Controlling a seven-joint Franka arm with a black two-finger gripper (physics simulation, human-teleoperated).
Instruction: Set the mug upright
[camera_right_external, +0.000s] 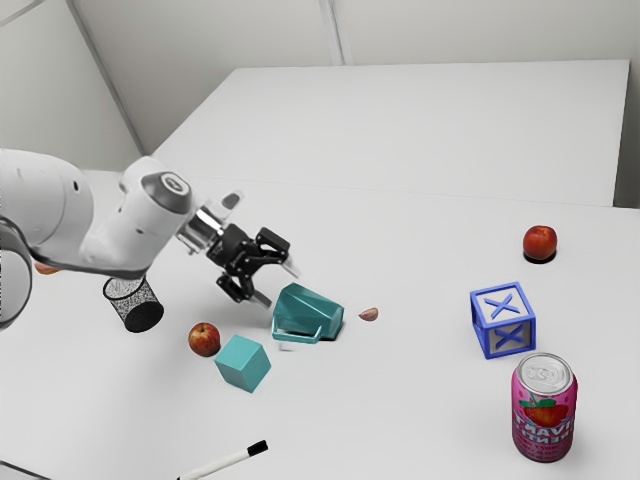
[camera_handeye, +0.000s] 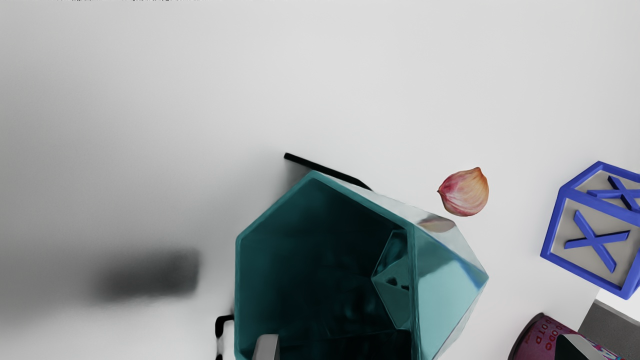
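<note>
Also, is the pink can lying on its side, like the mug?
No, the can stands upright with its silver lid on top, while the mug lies on its side.

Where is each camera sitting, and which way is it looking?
Exterior view: sits at the arm's side, looking down across the white table; the white robot arm and its black, grey-tipped fingers show.
Wrist view: rides on the arm, looking past the fingers, whose tips peek in at the bottom edge, into the teal faceted mug lying on its side.
Both share: the mug, a small pinkish clove, a blue-framed X block and a pink metal can.
</note>
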